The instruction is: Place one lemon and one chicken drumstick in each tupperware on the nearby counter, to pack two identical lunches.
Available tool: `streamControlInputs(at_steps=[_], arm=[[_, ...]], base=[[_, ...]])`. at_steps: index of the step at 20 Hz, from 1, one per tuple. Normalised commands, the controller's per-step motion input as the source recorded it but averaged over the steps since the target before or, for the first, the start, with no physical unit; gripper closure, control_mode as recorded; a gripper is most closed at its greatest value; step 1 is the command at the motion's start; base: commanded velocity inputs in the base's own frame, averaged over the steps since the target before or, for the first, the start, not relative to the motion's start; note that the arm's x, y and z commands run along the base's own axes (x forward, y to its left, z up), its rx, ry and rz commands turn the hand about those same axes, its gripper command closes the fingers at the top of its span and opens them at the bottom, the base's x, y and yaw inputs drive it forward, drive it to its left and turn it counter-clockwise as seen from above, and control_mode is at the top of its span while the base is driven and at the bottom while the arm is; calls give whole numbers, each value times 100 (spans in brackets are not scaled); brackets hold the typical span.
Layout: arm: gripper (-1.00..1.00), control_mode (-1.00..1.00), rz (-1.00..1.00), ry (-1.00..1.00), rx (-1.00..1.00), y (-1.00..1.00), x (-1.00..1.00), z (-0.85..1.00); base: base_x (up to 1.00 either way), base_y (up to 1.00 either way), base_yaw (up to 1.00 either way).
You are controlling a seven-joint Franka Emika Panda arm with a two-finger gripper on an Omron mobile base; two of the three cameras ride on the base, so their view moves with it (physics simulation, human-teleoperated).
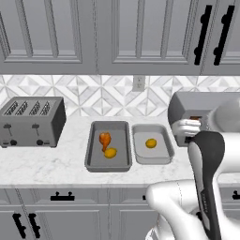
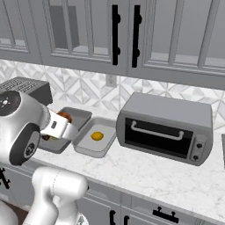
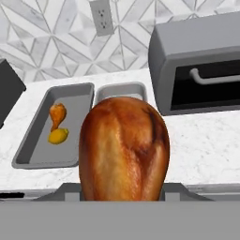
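Two grey tupperware trays stand side by side on the white counter (image 1: 47,165). The left tupperware (image 1: 120,133) holds a chicken drumstick (image 1: 105,139) and a lemon (image 1: 110,153). In the right tupperware (image 1: 162,153) lies a single lemon (image 1: 151,143). My gripper (image 2: 65,119) hovers above the counter's front part, right of the trays in the left base view, shut on a second browned chicken drumstick (image 3: 123,150). That drumstick looms large in the hand view and hides the fingertips.
A silver four-slot toaster (image 1: 32,121) stands at the counter's left. A grey toaster oven (image 2: 165,127) with a dark door sits right of the trays. A wall outlet (image 1: 138,83) is on the tiled backsplash, with grey wall cabinets (image 1: 140,37) overhead.
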Motion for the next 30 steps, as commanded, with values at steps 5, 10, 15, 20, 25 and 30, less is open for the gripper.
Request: streamControlInputs(at_steps=[5, 10, 15, 20, 25, 30], arm=[[100, -100, 0, 0, 0, 2, 51, -79], [100, -100, 0, -1, 0, 25, 61, -70], [100, -100, 0, -1, 0, 17, 63, -52], [100, -100, 0, 0, 0, 0, 68, -54], [100, -100, 0, 0, 0, 0, 60, -44], [100, -100, 0, 0, 0, 0, 56, -30]], base=[[0, 0, 0], [0, 0, 0], [0, 0, 0], [0, 0, 0], [0, 0, 0], [0, 0, 0]])
